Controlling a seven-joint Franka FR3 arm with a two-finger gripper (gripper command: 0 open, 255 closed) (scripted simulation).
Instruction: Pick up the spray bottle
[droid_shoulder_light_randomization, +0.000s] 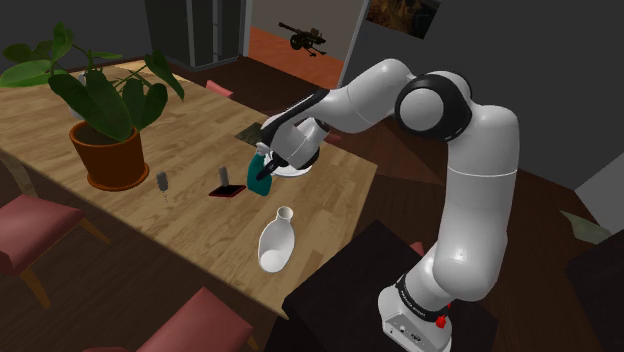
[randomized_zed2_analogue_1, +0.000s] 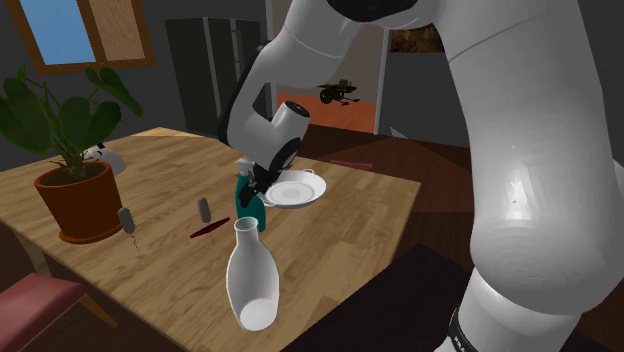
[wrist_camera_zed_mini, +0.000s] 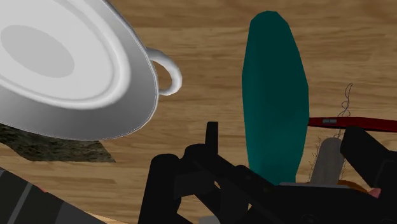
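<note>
The spray bottle (droid_shoulder_light_randomization: 261, 180) (randomized_zed2_analogue_1: 248, 208) has a teal body (wrist_camera_zed_mini: 275, 108) and a white head, and it stands on the wooden table (droid_shoulder_light_randomization: 190, 225) just beside a white dish. My black gripper (droid_shoulder_light_randomization: 268, 158) (randomized_zed2_analogue_1: 252, 180) (wrist_camera_zed_mini: 261, 153) comes down over the bottle's top. Its fingers stand wide apart, one on each side of the white spray head, so it is open. I cannot see either finger pressing on the bottle. The bottle's base looks to be resting on the table.
A white handled dish (droid_shoulder_light_randomization: 292, 168) (randomized_zed2_analogue_1: 296, 188) (wrist_camera_zed_mini: 63, 63) lies on a dark mat (wrist_camera_zed_mini: 57, 151). A white vase (droid_shoulder_light_randomization: 275, 245) (randomized_zed2_analogue_1: 250, 275) sits nearer the table edge. A flat red object (droid_shoulder_light_randomization: 228, 190), a small grey item (droid_shoulder_light_randomization: 162, 182) and a potted plant (droid_shoulder_light_randomization: 108, 150) lie beyond. Red chairs (droid_shoulder_light_randomization: 40, 225) line the table.
</note>
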